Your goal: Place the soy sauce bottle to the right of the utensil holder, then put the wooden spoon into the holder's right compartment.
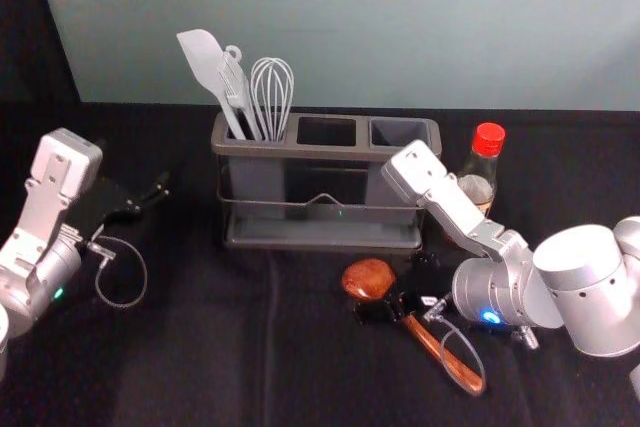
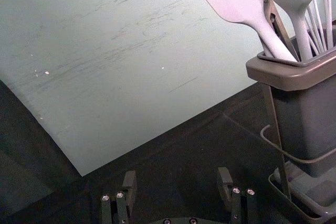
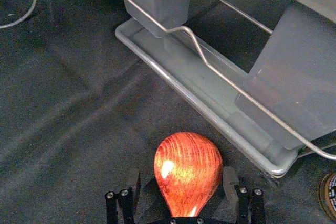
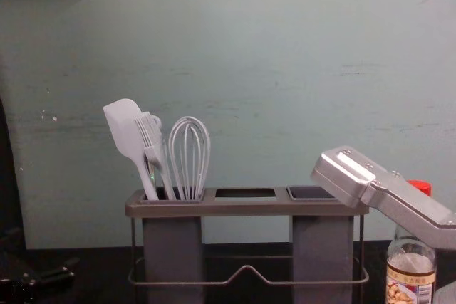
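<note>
Fingers wide on the right gripper, astride the wooden spoon lying on the counter in front of the utensil holder! The soy sauce bottle stands upright just right of the holder; the left gripper hovers to its left, fingers spread wide too.
</note>
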Controlling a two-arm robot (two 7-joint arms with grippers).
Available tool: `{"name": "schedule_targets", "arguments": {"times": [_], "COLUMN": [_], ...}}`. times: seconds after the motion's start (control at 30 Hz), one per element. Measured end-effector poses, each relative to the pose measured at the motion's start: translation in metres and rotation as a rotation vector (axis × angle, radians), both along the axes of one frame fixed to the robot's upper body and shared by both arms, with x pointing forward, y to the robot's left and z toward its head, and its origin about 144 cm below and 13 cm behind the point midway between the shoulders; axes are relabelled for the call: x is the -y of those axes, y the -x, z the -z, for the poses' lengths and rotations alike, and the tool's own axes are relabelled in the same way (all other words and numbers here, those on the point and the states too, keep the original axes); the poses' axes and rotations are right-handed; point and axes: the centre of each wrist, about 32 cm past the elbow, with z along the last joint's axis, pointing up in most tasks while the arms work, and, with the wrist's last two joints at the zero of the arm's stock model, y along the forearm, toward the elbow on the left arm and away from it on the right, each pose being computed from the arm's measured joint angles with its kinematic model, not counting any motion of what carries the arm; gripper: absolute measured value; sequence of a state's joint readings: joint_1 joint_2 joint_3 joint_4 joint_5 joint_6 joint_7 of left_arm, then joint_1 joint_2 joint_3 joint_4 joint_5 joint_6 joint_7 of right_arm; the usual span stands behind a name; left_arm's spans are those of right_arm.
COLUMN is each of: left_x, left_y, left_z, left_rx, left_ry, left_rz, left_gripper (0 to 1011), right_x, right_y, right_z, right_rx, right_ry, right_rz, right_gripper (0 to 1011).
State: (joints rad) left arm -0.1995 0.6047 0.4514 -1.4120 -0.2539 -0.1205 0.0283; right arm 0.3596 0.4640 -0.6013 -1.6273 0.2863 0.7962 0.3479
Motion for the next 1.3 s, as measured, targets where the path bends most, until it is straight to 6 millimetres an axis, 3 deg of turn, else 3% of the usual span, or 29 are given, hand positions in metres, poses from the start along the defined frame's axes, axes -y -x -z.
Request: {"name": "schedule_targets", "arguments": {"times": [1.3], "left_x": [0.0000], "left_y": [0.0000], "left_z": [0.0000], "left_rx": [0.000], "left_ry": [0.000], "left_rz": [0.000], "left_gripper": [1005], "right_x": [-0.0073], "right_y": [-0.0028], "right_z": [0.0084], "right_rx": [0.051], "right_ry": [0.033], "right_rz": [-0.019], "right_gripper": [1003]}}
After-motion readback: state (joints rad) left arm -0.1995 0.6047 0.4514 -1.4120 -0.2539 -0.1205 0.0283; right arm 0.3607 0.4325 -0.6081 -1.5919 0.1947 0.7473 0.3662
